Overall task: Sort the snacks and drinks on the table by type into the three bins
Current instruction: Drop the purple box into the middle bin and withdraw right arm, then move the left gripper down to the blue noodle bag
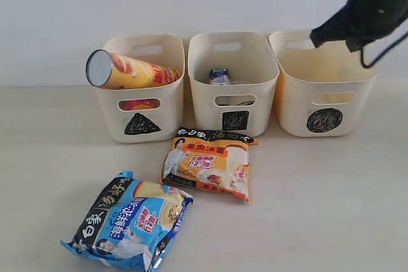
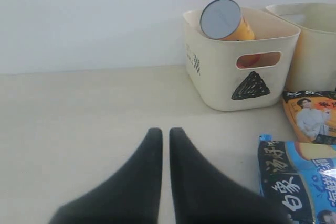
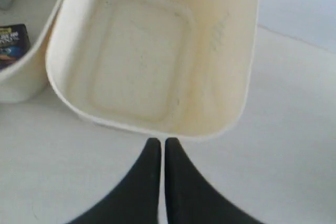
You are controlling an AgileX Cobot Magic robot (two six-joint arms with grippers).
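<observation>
Exterior view: the right hand [image 1: 319, 35] hangs above the circle-marked bin [image 1: 293, 106], fingers closed on nothing. The orange-white noodle bag [image 1: 210, 164] lies flat on the worktop [image 1: 331, 208], well below the hand and off toward the left arm's side. The blue-white noodle bag [image 1: 131, 221] lies farther off the same way. The triangle bin [image 1: 115, 119] holds a yellow chip tube [image 1: 127, 71], and the square bin [image 1: 204, 106] holds a small carton [image 1: 219, 76].

Left wrist view: the left hand [image 2: 165, 132] is closed and empty, well above the worktop. The blue-white bag is just beside it.

Right wrist view: the right hand's tips meet directly over the near rim of the circle bin, whose floor is bare.

Likely step: fetching a noodle bag for that bin. The hand should open fully before descending and pinch a crimped edge — not the puffy middle — then lift clear of the rim.
</observation>
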